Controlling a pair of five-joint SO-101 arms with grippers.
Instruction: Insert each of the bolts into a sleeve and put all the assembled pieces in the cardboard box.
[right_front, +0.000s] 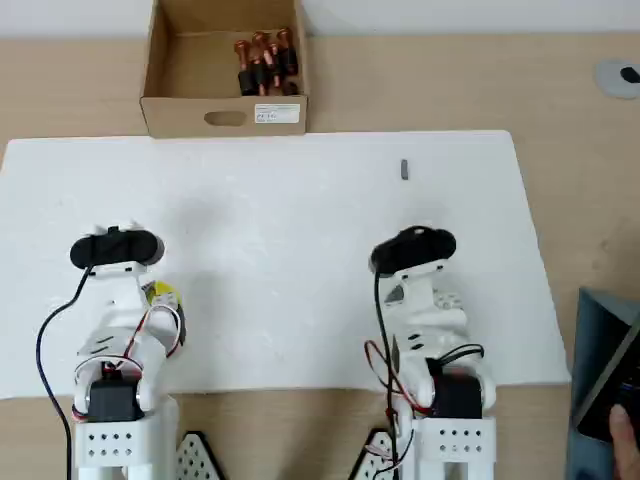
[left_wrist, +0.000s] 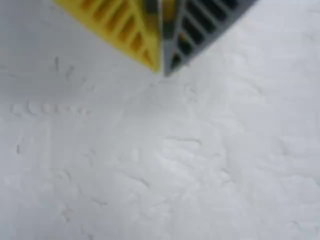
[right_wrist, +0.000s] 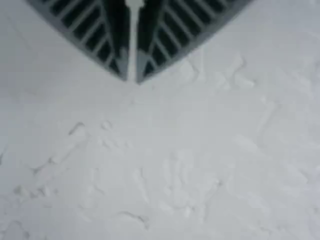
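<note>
Though the cardboard box (right_front: 225, 118) is cut off by the far edge of the high view, its open top shows the assembled pieces (right_front: 265, 62): copper bolts in black sleeves, bunched against the right inner wall. They overlap, so the count is unclear, and the box floor to their left is bare. One small dark piece (right_front: 404, 169) lies alone on the white foam mat (right_front: 300, 220), near the mat's far edge and well apart from the box; it is too small to tell bolt from sleeve. The left arm (right_front: 115, 300) and right arm (right_front: 425, 310) sit folded at the mat's near edge, well apart from each other, with a wide stretch of mat between them and the box. The left claw (left_wrist: 161, 65) is closed, its yellow and grey fingers meeting at the tips, holding nothing, close over dented foam. The right claw (right_wrist: 131, 74) is nearly closed, with a thin slit between two grey fingers, also holding nothing. The wooden worktop (right_front: 450, 90) runs round the mat. A grey disc (right_front: 618, 78) and a dark slab (right_front: 600, 360) are both cut by the right edge.
</note>
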